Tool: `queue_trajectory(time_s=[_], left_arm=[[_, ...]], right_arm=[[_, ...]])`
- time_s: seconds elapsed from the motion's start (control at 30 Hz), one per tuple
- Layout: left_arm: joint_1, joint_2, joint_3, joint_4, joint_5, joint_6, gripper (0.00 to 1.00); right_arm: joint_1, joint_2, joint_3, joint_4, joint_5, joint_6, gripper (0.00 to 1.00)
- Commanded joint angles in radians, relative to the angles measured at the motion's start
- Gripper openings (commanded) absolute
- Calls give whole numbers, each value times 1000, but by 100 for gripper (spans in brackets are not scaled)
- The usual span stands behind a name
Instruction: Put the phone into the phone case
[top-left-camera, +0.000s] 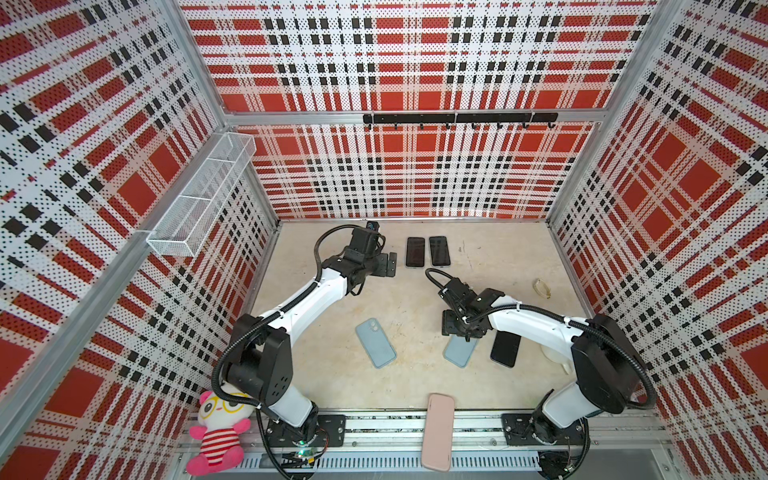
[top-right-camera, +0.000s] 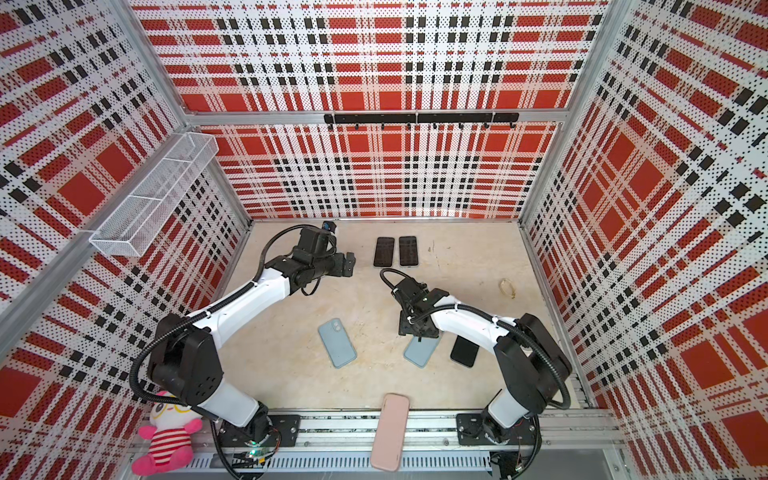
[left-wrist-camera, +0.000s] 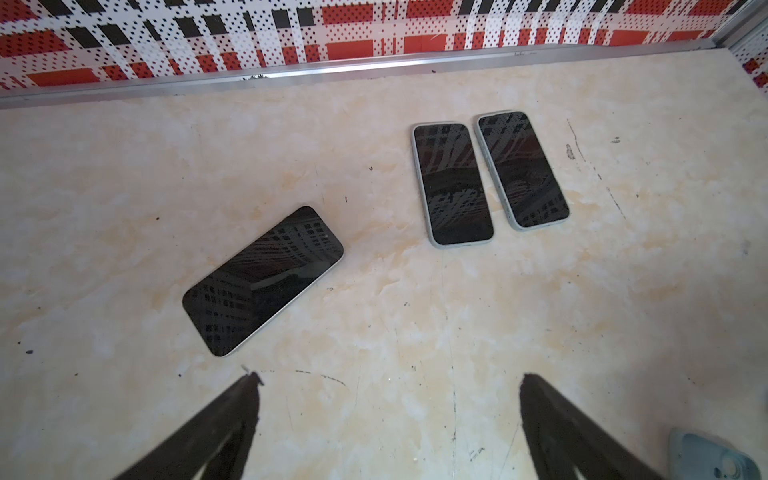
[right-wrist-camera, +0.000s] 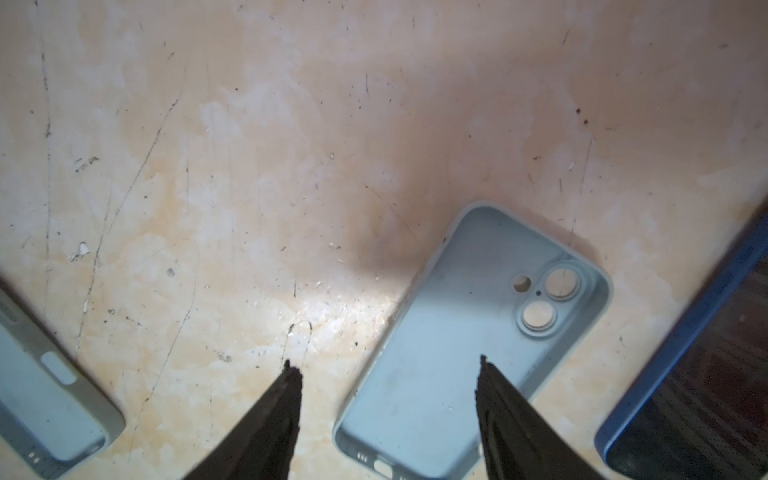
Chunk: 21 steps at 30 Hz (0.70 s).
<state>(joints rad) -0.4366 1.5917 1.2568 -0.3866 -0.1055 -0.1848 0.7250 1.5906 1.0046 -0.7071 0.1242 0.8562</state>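
Above the blue case, right hand hangs part-open, empty; left hand wide.

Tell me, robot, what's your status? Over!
Left gripper open, empty. Right gripper open, over the empty blue case. Phone lies beside it, not in yet. Nothing between them.

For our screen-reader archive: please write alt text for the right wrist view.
An empty light-blue case lies open side up on a beige table, the open gripper straddling one long edge of it. Part of a second case and part of a dark phone show at opposite edges of the picture.
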Motion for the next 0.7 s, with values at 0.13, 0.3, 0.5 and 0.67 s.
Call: queue_trajectory(time_s=[0.13,0.3,0.5,0.67], left_arm=[[12,-21,-16,19,22,7,100],[16,-22,-14,19,28,6,100],[19,-17,-14,19,28,5,100],[29,-16,-14,19,28,5,100]], right_arm=[[17,120,51,14,5,11,66],[28,151,71,-27,32,15,65],[28,182,75,-6,15,5,54],[29,178,82,-13,21,-2,34]])
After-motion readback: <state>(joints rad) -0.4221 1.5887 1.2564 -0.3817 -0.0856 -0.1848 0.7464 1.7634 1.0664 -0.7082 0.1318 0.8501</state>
